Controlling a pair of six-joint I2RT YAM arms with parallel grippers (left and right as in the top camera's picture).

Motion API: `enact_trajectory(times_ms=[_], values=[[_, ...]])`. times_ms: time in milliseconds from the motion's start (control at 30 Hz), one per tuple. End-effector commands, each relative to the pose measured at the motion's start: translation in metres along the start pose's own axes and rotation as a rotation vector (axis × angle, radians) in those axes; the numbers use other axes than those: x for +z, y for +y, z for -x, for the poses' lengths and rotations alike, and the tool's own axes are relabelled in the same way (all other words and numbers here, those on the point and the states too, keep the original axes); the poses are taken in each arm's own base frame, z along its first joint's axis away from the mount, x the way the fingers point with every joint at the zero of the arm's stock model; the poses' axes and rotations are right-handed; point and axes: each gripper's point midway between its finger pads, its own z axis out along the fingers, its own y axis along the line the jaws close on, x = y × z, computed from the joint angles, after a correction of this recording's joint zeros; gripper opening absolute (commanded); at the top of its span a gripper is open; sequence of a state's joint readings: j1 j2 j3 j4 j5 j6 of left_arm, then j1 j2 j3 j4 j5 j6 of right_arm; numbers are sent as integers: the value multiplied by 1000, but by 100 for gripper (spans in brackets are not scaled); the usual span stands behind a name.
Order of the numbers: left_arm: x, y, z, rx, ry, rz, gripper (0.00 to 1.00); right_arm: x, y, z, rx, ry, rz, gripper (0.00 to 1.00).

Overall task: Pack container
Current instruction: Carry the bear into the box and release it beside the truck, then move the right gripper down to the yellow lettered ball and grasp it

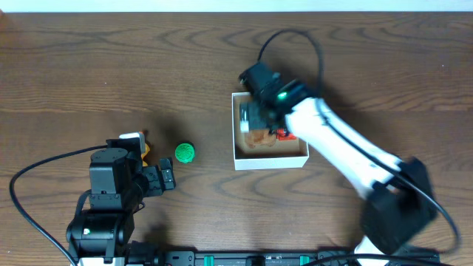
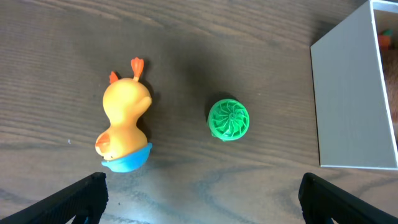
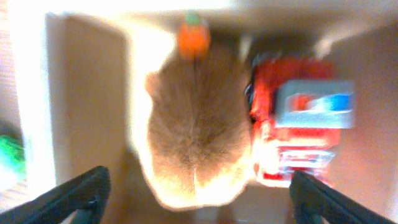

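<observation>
dark wood-grain table point(image 1: 74, 59), left hand point(image 2: 202, 186) wide above it, right hand point(image 3: 199, 183) wide over white container point(image 1: 270, 161)

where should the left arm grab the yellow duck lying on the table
Grip the yellow plastic duck toy across its round body, straight down from above. It lies flat on the wooden table, its length running from orange tips to blue end, so the left fingers close on the two long flanks. The green ribbed ball sits apart, leaving room there.

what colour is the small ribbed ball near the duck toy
Green; the small ribbed ball shows best in the left wrist view.
</observation>
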State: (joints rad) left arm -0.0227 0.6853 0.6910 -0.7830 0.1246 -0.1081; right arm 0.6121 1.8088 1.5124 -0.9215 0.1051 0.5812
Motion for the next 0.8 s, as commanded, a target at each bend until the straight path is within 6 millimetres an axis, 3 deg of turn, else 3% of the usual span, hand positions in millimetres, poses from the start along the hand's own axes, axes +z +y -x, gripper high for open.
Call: enact_trajectory(times_ms=[0,100,200,367,467,567,767], values=[[-5,-2,6,-2,-17,-4,98,-93,-30,57,109,-228,63,99],[-5,-2,6,-2,-17,-4,98,-134,-88,60,284,-276,28,99],[-5,-2,6,-2,-17,-4,98,-159,-162,40,495,-252,-71,99],[-5,-2,6,-2,-17,-4,98,-171,-249,-4,720,-141,-237,99],[-5,-2,6,-2,-17,-4,98,-161,-286,-32,805,-61,-308,99],[-5,-2,6,-2,-17,-4,98,-138,-312,-60,881,18,-351,99],[-5,-2,5,-2,-14,-4,98,-74,-332,-112,958,139,-338,99]])
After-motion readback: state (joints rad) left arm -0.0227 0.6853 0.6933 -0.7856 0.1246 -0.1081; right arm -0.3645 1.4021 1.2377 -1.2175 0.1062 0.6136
